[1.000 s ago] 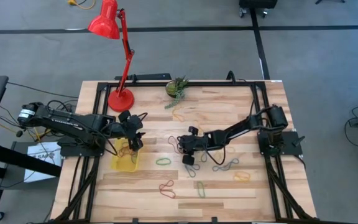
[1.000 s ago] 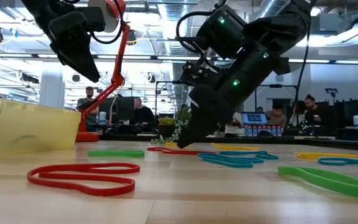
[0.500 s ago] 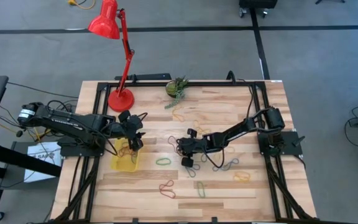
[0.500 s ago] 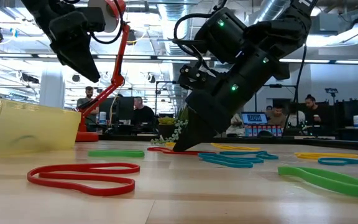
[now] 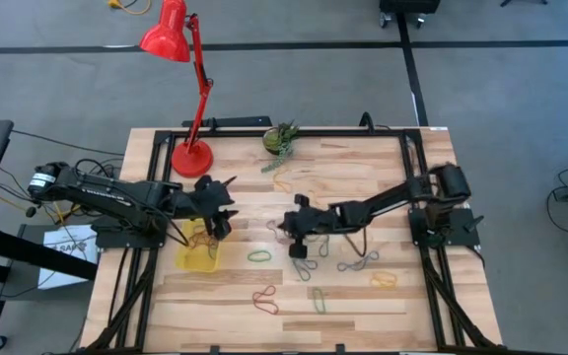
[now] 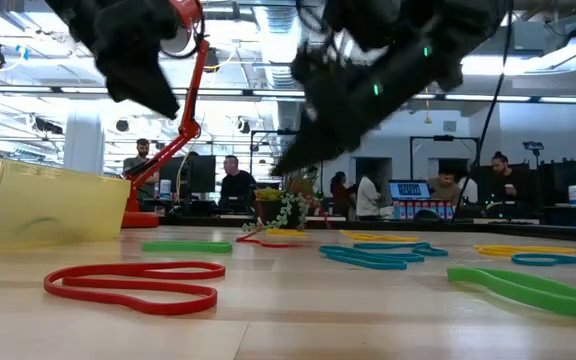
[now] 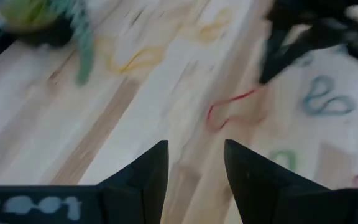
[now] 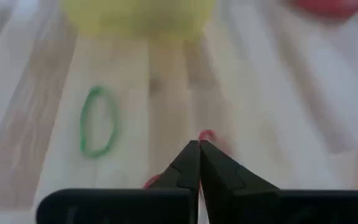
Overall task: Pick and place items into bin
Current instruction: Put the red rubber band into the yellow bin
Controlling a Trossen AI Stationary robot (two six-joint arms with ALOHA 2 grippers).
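The right pincer (image 5: 286,228) hung just above the pale wooden slatted desk (image 5: 363,168), near its middle, its two dark fingers (image 8: 199,163) pressed together on a thin red rubber-band loop (image 8: 206,135) — a curl of red showed at the fingertips in the right wrist view, and in the low view the red loop (image 6: 265,240) still trailed onto the desk.

The small shallow translucent yellow plastic bin (image 5: 197,252) sat toward the left arm's side of that pincer, with at least one band visible inside it. The left pincer (image 5: 223,221) hovered over the bin's far edge, fingers (image 7: 146,177) spread apart and holding nothing.

Other loops lay loose on the desk: a green oval band (image 5: 258,256) between the bin and the right pincer, a twisted red band (image 5: 265,299) nearer the front edge than the bin, a green one (image 5: 319,300) beside it, blue-grey twisted bands (image 5: 358,261) beyond the right pincer — and an orange band (image 5: 384,279) farther out.

A red desk lamp (image 5: 191,156) stood behind the bin, a small green plant clump (image 5: 281,139) beside it.
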